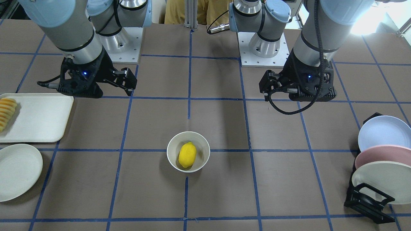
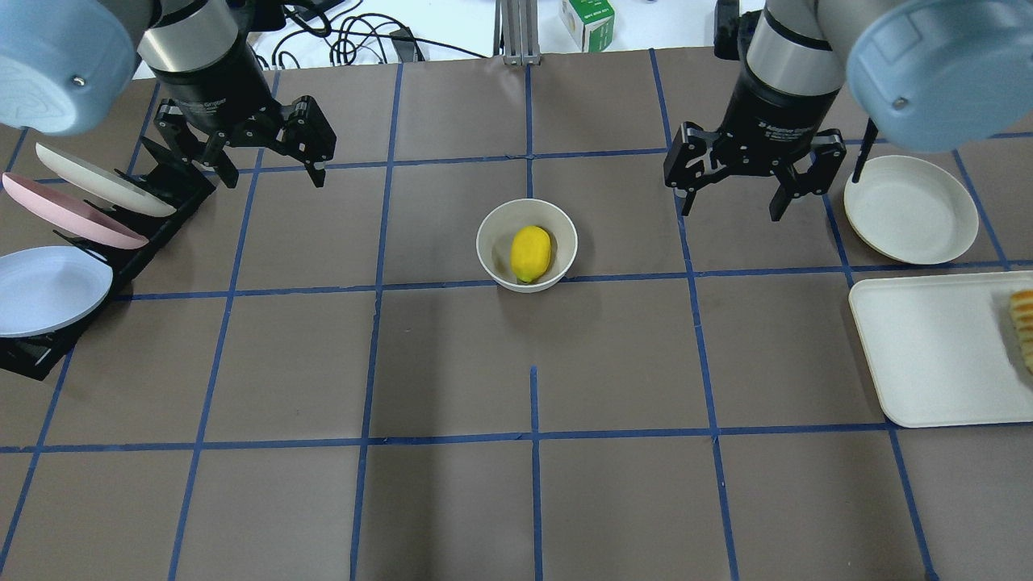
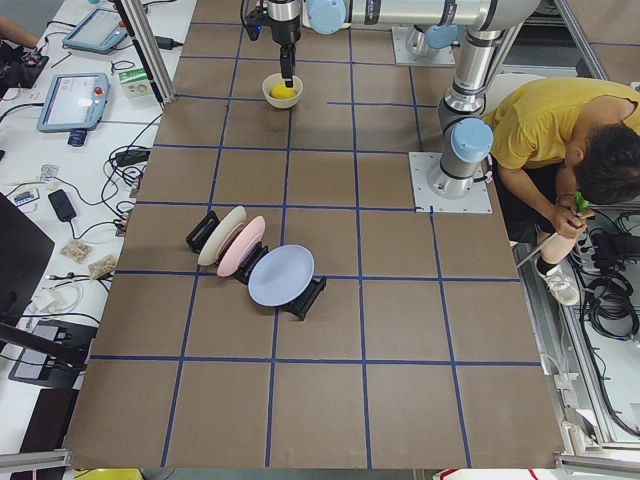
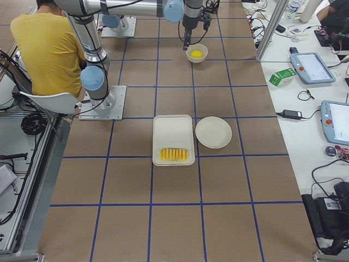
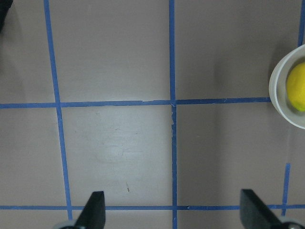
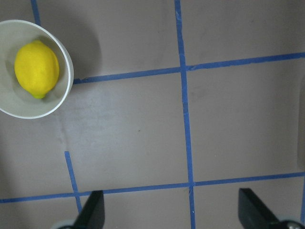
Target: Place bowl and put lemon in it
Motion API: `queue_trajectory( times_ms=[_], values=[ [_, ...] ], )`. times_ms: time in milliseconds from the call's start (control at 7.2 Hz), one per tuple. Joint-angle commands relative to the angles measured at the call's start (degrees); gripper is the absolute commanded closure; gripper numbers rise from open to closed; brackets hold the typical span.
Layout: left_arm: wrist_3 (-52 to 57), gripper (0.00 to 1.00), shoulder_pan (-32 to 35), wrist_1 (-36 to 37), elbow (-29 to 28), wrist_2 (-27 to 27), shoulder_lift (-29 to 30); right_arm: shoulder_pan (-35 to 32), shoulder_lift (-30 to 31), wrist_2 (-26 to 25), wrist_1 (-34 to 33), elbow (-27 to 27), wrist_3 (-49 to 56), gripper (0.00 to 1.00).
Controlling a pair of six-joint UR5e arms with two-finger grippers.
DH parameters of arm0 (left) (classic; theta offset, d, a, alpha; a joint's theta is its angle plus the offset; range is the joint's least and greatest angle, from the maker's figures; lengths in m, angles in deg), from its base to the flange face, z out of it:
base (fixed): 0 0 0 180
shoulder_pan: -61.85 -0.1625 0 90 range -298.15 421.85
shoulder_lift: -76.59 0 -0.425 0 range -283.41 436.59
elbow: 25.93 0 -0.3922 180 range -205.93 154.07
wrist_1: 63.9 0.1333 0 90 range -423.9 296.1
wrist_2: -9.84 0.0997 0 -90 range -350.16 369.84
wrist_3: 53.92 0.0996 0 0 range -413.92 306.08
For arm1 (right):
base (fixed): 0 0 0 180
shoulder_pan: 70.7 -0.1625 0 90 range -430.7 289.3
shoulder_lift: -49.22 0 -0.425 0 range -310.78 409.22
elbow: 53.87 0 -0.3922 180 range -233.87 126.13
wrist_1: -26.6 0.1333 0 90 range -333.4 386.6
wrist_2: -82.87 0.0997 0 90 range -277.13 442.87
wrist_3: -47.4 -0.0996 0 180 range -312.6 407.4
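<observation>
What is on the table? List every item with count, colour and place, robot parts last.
bowl: 1, off-white, table centre
lemon: 1, yellow, in the bowl
flat plate: 1, cream, robot's right, beside tray
tray: 1, cream, robot's right
ridged bread roll: 1, orange-yellow, on tray
racked plates: 3, blue, pink, cream, in rack
rack: 1, black, robot's left
left gripper: 1, black, open, empty, above table
right gripper: 1, black, open, empty, above table
</observation>
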Motion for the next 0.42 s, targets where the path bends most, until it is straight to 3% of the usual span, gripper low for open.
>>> queue_trajectory(
  times_ms=[0,278],
  values=[
    [0.00,0.00,0.02,0.00,0.01,-0.05,-0.03,0.87,4.73,-0.65,0.19,-4.29,0.46,0.00],
    [0.00,0.00,0.10,0.00,0.01,-0.14,-0.03,1.22,4.74,-4.58,0.01,-3.86,1.07,0.00]
  ],
)
